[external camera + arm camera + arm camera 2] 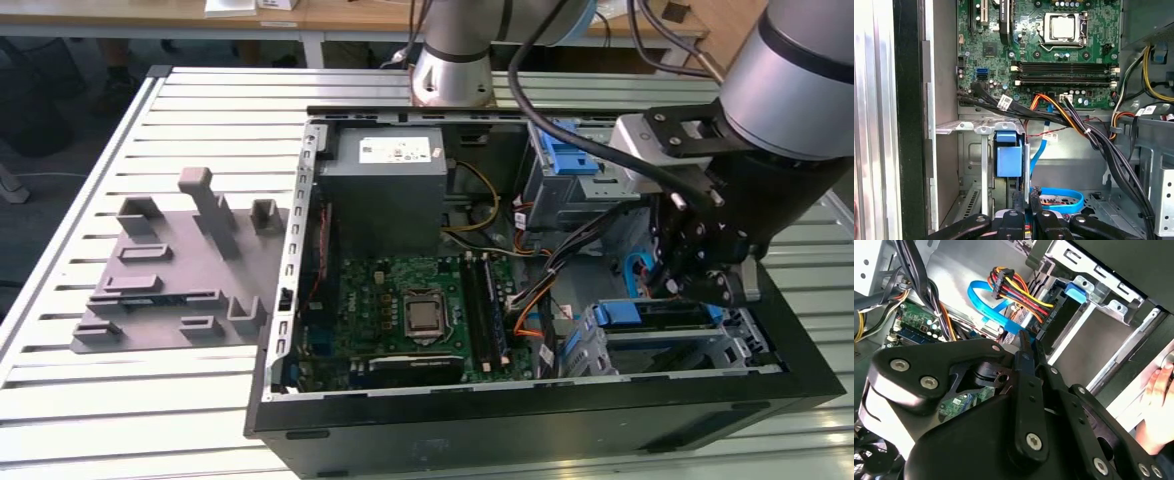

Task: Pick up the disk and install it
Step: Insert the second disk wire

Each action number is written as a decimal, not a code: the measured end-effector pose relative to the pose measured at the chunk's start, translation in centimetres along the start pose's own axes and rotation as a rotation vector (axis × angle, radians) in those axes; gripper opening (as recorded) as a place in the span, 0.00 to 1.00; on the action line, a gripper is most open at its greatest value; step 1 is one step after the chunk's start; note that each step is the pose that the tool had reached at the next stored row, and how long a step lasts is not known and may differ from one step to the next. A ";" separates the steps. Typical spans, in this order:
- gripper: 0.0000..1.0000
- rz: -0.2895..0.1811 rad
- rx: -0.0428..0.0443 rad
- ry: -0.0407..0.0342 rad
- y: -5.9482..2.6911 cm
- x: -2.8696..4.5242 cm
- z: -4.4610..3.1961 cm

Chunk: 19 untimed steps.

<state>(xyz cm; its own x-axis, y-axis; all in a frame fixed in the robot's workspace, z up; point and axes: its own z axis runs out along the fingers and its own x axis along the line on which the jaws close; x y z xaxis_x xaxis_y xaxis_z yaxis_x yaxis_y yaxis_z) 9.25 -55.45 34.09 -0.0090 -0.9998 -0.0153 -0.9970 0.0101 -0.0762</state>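
Looking from the claw outward, we see the gripper (1027, 199) in the first wrist view with its two fingertips drawn together, or very nearly so, and nothing visibly caught between them. Just beyond the tips is the blue end of the disk (1008, 155), sitting in the metal cage (979, 127). In the exterior view that puts the disk (657, 315) at the lower right of the frame, inside the case (534, 410), with the gripper (714, 285) hanging just above it. We judge the disk to be in its bay already, so the step in hand is seating it fully. For that we would press on the blue frame, not the bare metal, and push straight along the cage rails so it does not cock and jam. A blue cable (1061, 192) loops close beside the fingers, and a bundle of orange, red and yellow wires (1019, 287) runs to the bay in the second wrist view. We would hold the claw off both so nothing is dragged or pinched. A hand (1160, 390) rests at the case edge, so slow, light pressure seems wise. Farther off are the motherboard (1044, 50) and, at the exterior view's left, a grey fixture (174, 270) on the slatted table (160, 400).
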 end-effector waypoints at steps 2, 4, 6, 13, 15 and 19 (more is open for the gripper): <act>0.16 0.000 0.0004 -0.0001 0.02 0.17 0.06; 0.16 0.000 0.0005 -0.0002 0.04 0.38 0.10; 0.16 0.000 0.0005 -0.0001 0.04 0.45 0.13; 0.16 0.000 0.0005 -0.0001 0.03 0.61 0.25; 0.16 0.000 0.0003 -0.0001 0.02 0.64 0.28; 0.16 0.000 -0.0002 0.0000 -0.06 0.65 0.33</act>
<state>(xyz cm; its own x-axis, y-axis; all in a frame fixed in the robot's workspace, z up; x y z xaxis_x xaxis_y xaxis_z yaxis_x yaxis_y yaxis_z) 9.33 -56.09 33.76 -0.0091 -0.9998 -0.0153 -0.9971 0.0102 -0.0761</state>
